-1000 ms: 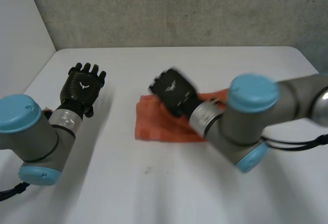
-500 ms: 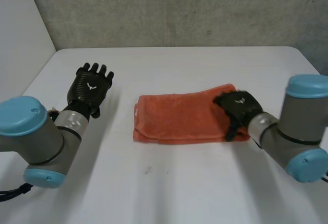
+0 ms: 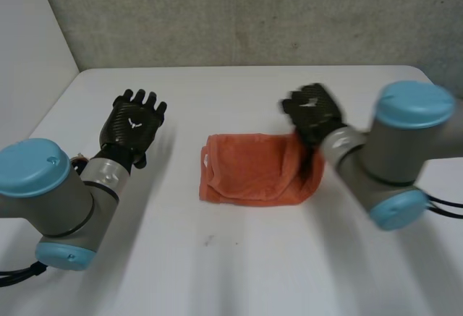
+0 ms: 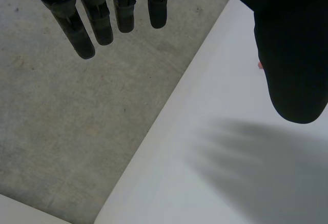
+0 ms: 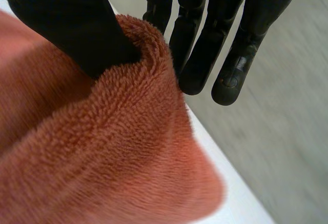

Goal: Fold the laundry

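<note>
Towel, orange terry, sits about mid-table on the white table, already doubled into layers. Its right end is lifted off the surface. Right hand grips that raised end, with the cloth pinched between thumb and fingers right at the rolled edge. Left hand is over the table's left side, well apart from the towel, fingers straight and holding nothing.

Step looks like folding the right end over toward the left.

Risks as I read it:
- The pinch sits close to the edge and is shallow, so plush cloth could slip out mid-swing.
- I can't tell how many layers are in the pinch. If it's only the top one, the stack peels apart.
- Nothing pins the left end, so the pull may drag or bunch the whole towel instead of creasing it.
- An off-axis carry makes the edges land skewed.
</note>
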`<act>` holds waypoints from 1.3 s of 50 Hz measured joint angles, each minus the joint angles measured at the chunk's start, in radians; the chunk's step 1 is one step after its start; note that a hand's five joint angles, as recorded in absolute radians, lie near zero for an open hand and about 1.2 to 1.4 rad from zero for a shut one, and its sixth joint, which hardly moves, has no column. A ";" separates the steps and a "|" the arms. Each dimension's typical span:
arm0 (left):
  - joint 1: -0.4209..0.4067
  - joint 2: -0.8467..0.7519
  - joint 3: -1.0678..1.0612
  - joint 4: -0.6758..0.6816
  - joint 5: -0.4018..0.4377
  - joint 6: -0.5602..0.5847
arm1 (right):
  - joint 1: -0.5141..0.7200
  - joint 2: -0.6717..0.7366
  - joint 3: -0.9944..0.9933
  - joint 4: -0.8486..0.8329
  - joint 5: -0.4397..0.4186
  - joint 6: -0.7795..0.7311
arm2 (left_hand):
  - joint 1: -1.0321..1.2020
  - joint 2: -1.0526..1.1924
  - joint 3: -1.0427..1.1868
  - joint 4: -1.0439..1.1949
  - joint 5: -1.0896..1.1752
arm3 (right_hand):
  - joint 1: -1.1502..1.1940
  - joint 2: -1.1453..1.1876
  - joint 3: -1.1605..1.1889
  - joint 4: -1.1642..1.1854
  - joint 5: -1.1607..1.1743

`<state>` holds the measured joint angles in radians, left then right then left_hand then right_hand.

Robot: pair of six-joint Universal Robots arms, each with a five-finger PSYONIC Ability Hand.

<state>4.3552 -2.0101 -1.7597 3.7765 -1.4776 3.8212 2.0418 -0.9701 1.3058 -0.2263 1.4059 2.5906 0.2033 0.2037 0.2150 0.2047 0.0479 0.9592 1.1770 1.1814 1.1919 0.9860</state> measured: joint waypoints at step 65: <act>-0.272 -0.367 0.540 -0.480 -0.144 -0.575 | -0.037 0.157 -0.147 0.280 -0.104 0.575 | 0.000 0.000 0.000 0.000 0.000 | -0.753 -0.959 -0.972 -0.960 -0.925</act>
<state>4.0828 -2.3774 -1.2196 3.2961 -1.6219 3.2460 2.0043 -0.8128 1.1585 0.0541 1.3021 3.1654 0.2033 0.2038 0.2150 0.2049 0.0479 0.2059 0.2180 0.2097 0.2319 0.0614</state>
